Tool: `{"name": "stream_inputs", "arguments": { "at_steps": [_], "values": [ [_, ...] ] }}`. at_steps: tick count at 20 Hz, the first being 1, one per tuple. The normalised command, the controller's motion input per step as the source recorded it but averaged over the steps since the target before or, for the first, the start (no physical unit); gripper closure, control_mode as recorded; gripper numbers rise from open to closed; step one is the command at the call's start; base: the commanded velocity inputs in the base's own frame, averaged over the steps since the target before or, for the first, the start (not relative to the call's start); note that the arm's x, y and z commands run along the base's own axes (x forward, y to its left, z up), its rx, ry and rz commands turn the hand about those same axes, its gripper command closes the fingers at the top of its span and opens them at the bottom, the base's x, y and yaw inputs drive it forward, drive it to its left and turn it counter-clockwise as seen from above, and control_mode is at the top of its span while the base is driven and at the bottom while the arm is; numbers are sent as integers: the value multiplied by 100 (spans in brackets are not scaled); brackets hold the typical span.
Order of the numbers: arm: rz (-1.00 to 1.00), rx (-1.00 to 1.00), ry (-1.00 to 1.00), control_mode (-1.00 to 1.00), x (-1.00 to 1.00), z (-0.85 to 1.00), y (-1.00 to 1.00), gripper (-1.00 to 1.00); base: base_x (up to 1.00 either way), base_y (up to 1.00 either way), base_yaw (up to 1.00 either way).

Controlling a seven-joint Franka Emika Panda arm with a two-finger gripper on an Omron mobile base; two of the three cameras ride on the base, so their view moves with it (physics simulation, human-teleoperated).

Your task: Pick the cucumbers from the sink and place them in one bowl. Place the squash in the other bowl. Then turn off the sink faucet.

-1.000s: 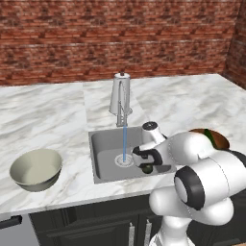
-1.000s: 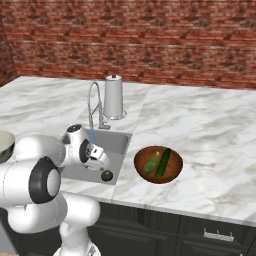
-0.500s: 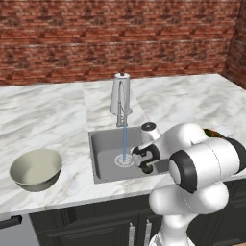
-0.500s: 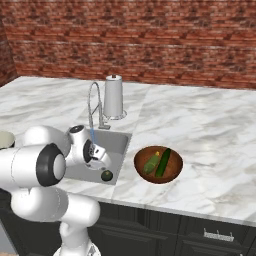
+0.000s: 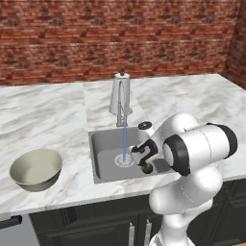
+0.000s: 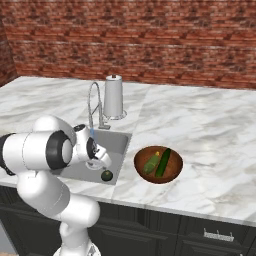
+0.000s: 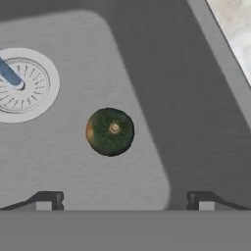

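While the tool (image 7: 122, 200) hangs wide open, it should drop straight down around the squash (image 7: 110, 131) in the sink (image 7: 162, 73).

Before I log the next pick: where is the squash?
The squash lies on the sink floor in the hand view, beside the drain, with the open end effector above it.
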Motion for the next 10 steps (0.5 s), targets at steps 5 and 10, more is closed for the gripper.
{"name": "stream_inputs", "arguments": {
  "at_steps": [5, 10],
  "values": [
    [-8, 0, 0, -100, 0, -15, 0, -100, 0, 0, 0],
    [-3, 0, 0, -100, 9, -22, 0, -100, 0, 0, 0]
  ]
}}
